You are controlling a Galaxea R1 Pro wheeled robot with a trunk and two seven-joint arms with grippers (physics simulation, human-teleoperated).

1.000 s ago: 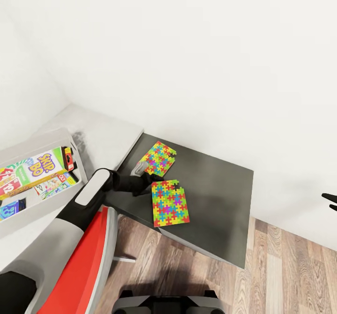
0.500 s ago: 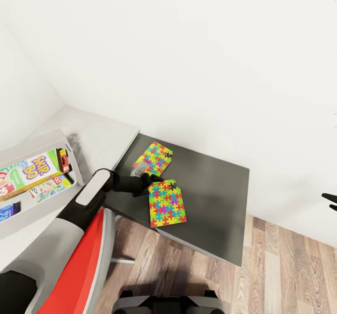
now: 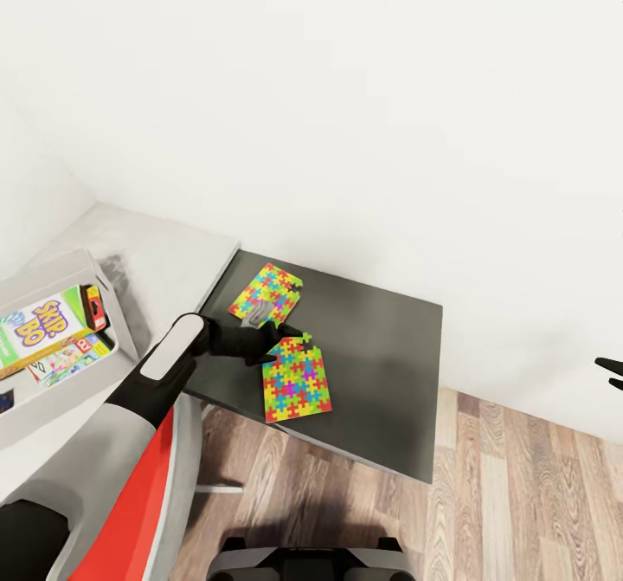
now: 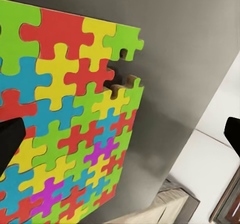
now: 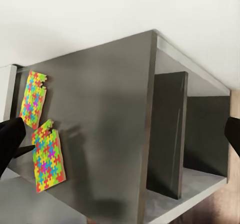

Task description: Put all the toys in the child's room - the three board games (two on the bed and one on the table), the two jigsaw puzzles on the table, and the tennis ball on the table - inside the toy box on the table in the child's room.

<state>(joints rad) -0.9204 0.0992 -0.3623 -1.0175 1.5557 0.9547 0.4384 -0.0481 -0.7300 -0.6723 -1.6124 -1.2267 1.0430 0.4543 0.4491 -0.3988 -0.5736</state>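
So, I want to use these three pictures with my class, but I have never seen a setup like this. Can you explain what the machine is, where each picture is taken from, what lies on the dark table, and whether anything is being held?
This is a simulated wheeled robot with two arms. The big picture comes from a camera on its head, looking down. The other two come from cameras near each gripper, looking along its fingers.

On the dark grey table lie two bright jigsaw puzzles: the nearer puzzle and the farther puzzle. To the robot's left, a light grey toy box already holds a SKIP BO game box.

The left gripper sits low between the two puzzles, right by the nearer one. Its wrist picture shows a puzzle close up with the dark fingers wide apart, so it is open and holds nothing. The right gripper is off to the side, open too.
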